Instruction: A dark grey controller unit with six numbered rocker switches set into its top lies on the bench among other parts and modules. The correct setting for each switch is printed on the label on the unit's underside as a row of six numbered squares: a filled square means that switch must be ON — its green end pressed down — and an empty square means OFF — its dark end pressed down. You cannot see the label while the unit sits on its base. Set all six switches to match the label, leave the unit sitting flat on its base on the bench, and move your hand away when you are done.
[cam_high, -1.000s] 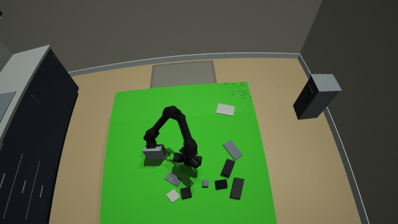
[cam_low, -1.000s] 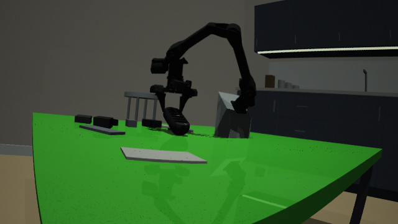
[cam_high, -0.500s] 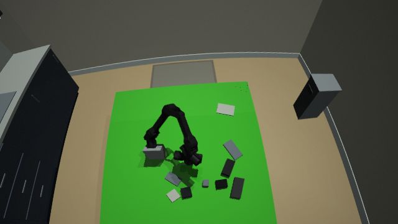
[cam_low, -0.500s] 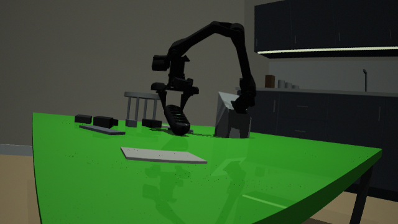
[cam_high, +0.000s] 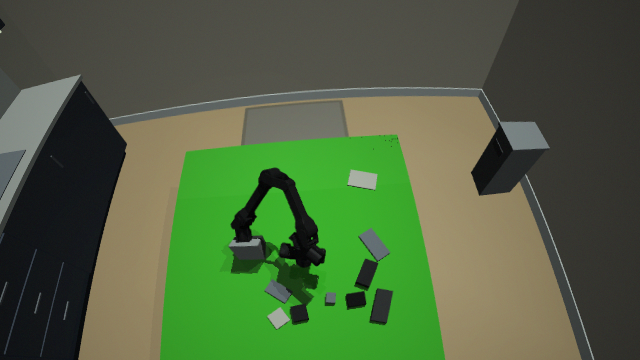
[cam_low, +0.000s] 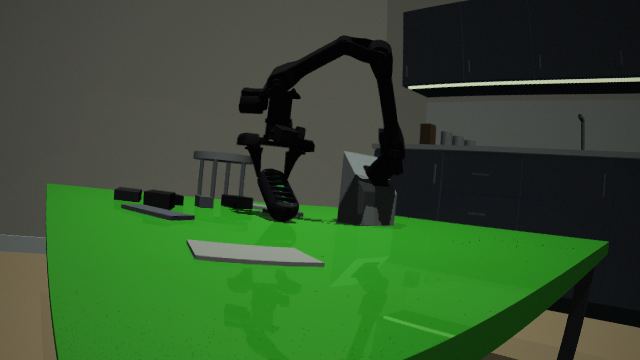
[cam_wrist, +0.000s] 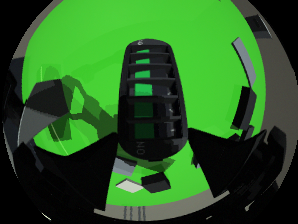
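Note:
The dark grey controller unit (cam_low: 281, 202) (cam_wrist: 150, 107) is between the two fingers of my gripper (cam_low: 273, 175) (cam_wrist: 153, 135), which is shut on it near one end. In the exterior view the unit is steeply tilted, its gripped end up and its other end low, close to the bench (cam_low: 400, 280); whether that end touches is unclear. The wrist view shows its switch side, with several rockers between dark ribs. Green areas show on them, brighter toward the far end and darker on the two nearest. "ON" is printed at the near end. The underside label is hidden.
A grey wedge-shaped block (cam_high: 247, 250) (cam_low: 350, 200) stands by the arm's base. A pale plate (cam_high: 362, 180) (cam_low: 255, 253) and a grey plate (cam_high: 374, 244) (cam_low: 157, 212) lie flat. Several dark blocks, including one long block (cam_high: 381, 306), and a small grey cube (cam_high: 330, 298) lie beyond the arm.

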